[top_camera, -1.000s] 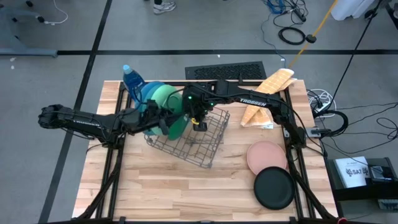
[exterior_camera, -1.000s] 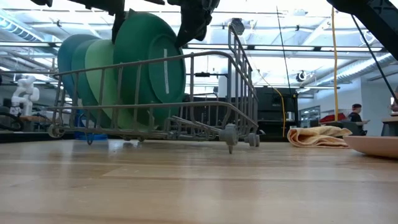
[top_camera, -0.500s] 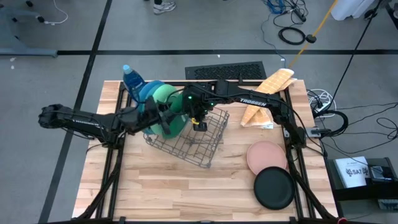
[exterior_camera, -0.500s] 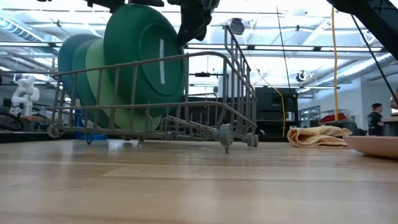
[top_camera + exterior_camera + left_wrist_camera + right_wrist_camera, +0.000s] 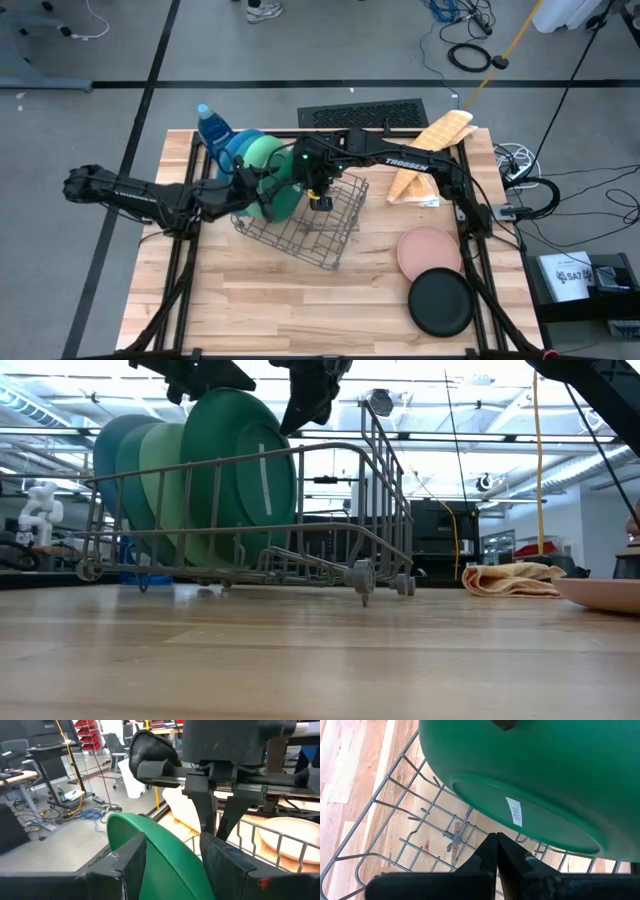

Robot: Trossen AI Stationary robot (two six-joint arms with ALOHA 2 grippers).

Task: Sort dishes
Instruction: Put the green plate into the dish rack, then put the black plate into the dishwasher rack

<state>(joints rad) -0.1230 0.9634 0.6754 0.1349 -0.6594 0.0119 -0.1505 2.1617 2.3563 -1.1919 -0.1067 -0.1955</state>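
Observation:
The grey wire rack (image 5: 322, 238) holds four plates on edge: blue (image 5: 236, 148), teal, light green (image 5: 262, 152) and dark green (image 5: 284, 202). In the low view the dark green plate (image 5: 240, 480) stands next to the light green one (image 5: 160, 480). My left gripper (image 5: 262, 190) is part open around the dark green plate's top rim. My right gripper (image 5: 320, 198) is shut over the rack, beside the plate's underside (image 5: 520, 765). The pink plate (image 5: 428, 250) and the black plate (image 5: 440, 302) lie flat on the table at the right. My left gripper has the dark green plate's upper rim (image 5: 165, 852) loosely between its two part-open fingers, one on each face. It comes from the table's left, slanting down. The plate stands on edge, its lower part inside the rack. My right gripper's shut fingertips (image 5: 496, 840) are close to the plate's foot ring and the rack's wires; I cannot tell whether they touch.
A blue bottle (image 5: 210, 125) stands at the far left behind the rack. A tan cloth (image 5: 430, 150) lies at the far right. The near half of the wooden table (image 5: 300, 310) is bare wood.
My left gripper has lifted the dark green plate a little, carried it toward the light green plate, then lowered it. The plate now stands lower in the rack and close against the light green one. My right gripper has kept still.

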